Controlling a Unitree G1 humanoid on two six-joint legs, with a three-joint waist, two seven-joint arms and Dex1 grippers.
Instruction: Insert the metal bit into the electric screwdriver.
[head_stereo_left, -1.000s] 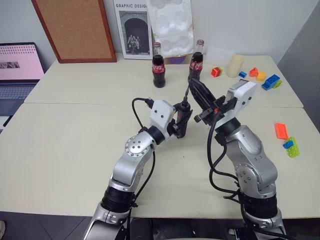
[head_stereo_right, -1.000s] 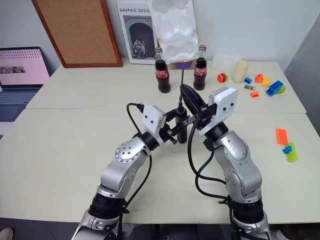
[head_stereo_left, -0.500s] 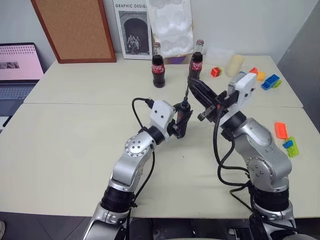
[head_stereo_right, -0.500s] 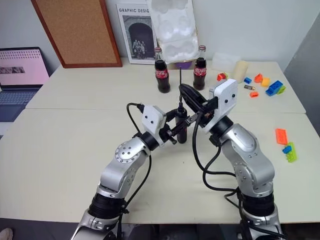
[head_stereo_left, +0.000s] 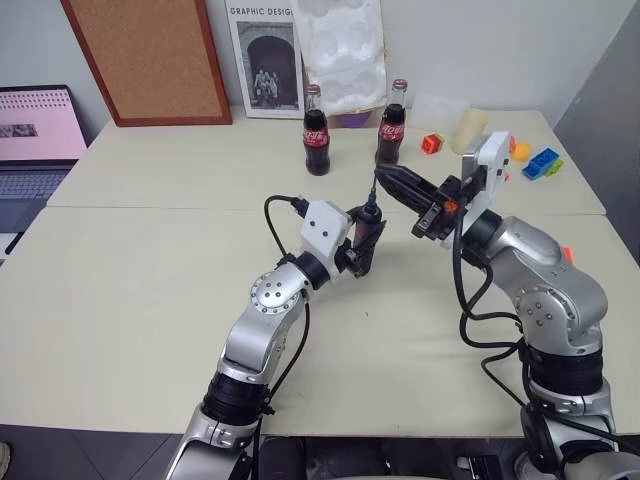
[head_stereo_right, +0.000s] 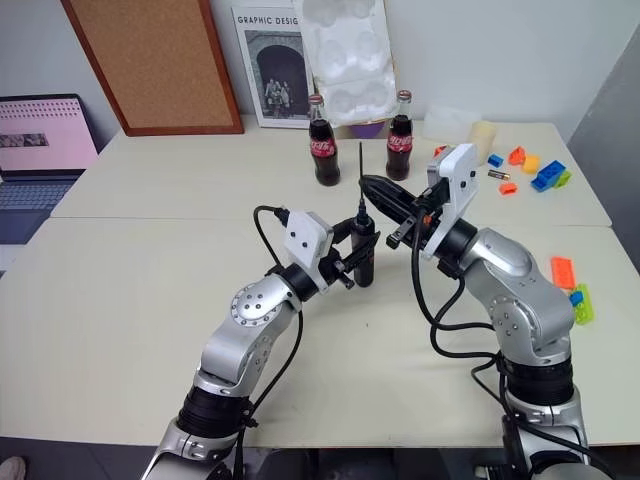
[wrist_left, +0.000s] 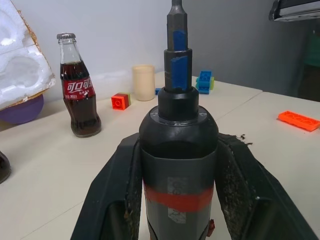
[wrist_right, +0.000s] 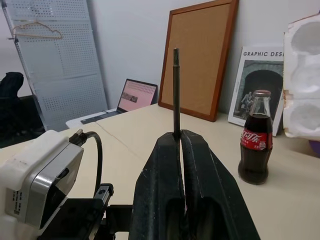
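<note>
My left gripper is shut on the electric screwdriver, a black cylinder with a red band held upright over the table's middle, its narrow grey tip pointing up. The right gripper reaches in from the right, level with that tip, and is shut on the metal bit. This thin grey rod stands upright straight above the screwdriver. Its lower end comes down to the screwdriver's tip; I cannot tell whether it sits inside.
Two cola bottles stand just behind the grippers, in front of a white foam tray, a poster and a cork board. Toy bricks and a cream cup lie at the right, a laptop at the far left.
The right arm's wrist and elbow have swung out to the right and the gripper has turned, its fingertips staying by the screwdriver's tip. The left gripper and screwdriver have not moved.
</note>
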